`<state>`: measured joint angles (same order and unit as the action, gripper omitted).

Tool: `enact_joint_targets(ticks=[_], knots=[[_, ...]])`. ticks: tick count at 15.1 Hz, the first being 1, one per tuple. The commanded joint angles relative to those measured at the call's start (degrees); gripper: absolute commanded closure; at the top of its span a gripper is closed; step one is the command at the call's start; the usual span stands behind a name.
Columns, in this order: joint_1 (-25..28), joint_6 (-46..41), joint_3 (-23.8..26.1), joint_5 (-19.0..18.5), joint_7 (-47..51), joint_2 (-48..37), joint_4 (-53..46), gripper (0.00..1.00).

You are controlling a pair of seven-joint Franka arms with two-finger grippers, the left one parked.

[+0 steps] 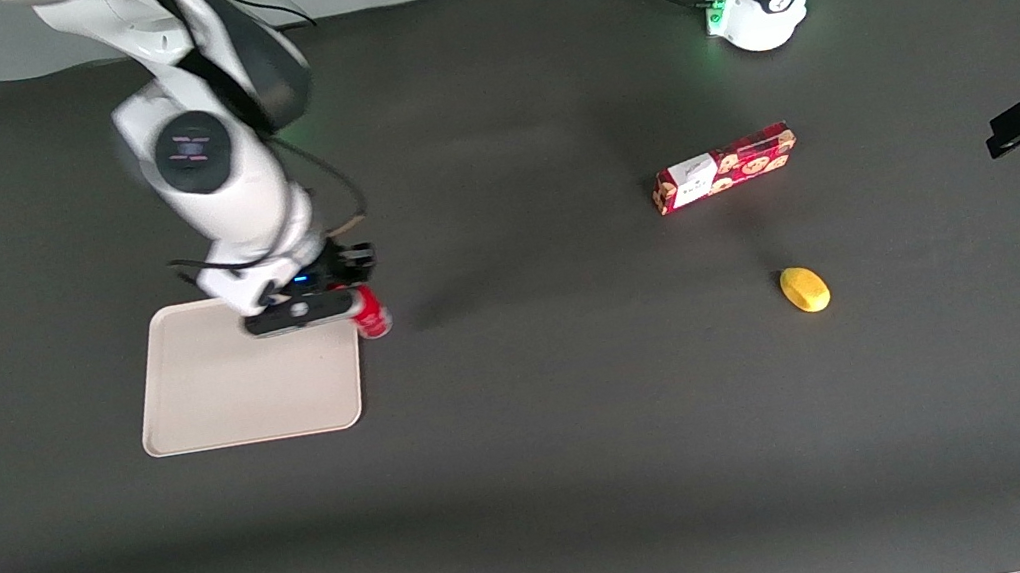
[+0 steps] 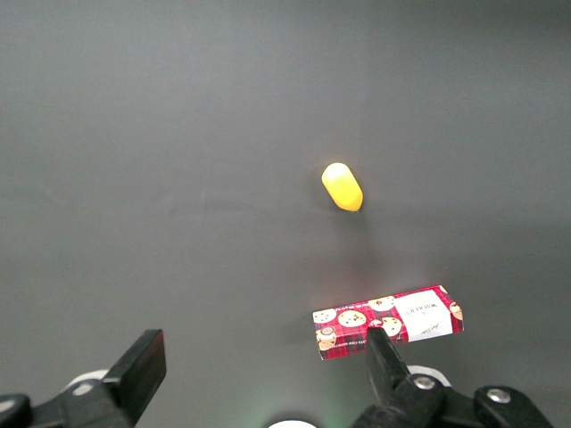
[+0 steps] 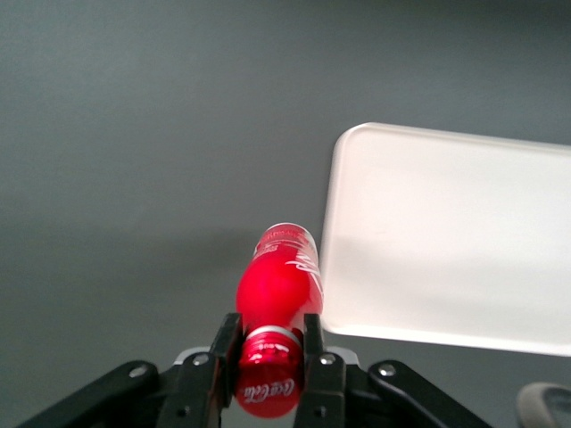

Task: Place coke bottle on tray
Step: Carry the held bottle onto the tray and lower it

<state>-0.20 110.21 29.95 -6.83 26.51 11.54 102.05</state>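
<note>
Clamping the coke bottle (image 3: 278, 294) at its neck, just below the red cap (image 3: 266, 390), the gripper (image 3: 268, 352) has one black finger (image 3: 225, 349) pressed against each side of the bottle. The bottle is solid glossy red from cap to shoulder and down the body, carries white script lettering on the cap and body, and ends in a red base (image 3: 285, 235) that points away from the gripper. In the front view the gripper (image 1: 333, 305) sits at the edge of the tray (image 1: 213, 397), with the coke bottle (image 1: 370, 313) projecting past that edge, so the bottle appears over the dark table (image 1: 534, 445) just beside the tray rather than over it. In the wrist view the tray (image 3: 464, 241) is a pale beige rectangle with rounded corners and a low raised rim, lying just beside the bottle. Well away from the gripper, toward the parked arm's end of the table, lie a red cookie box (image 1: 724, 168) and a yellow lemon-shaped item (image 1: 805, 289).
</note>
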Motion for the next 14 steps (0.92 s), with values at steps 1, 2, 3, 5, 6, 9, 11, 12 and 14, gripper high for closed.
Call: enact_joint_targets(ticks=[1,2,3,5,6,9,11,12,14], knots=[[-0.7,-1.8,-12.4,4.5,-21.8,-8.6,5.1,1.00],[-0.7,-1.4,-16.0,4.6,-27.1,-9.8,7.2,1.00],[-0.7,-1.0,-20.0,4.6,-32.4,-10.5,8.6,1.00],[-0.7,0.4,-26.7,4.6,-41.9,-11.4,11.3,1.00],[-0.7,2.5,-29.6,4.6,-45.9,-11.6,13.8,1.00],[-0.7,10.3,-34.5,4.7,-53.3,-11.5,19.1,1.00],[-0.7,12.0,-35.0,4.6,-53.8,-10.3,19.8,1.00],[-0.9,13.3,-35.0,4.6,-54.3,-9.7,20.6,1.00],[-1.0,16.7,-36.0,4.6,-56.0,-9.0,22.7,1.00]])
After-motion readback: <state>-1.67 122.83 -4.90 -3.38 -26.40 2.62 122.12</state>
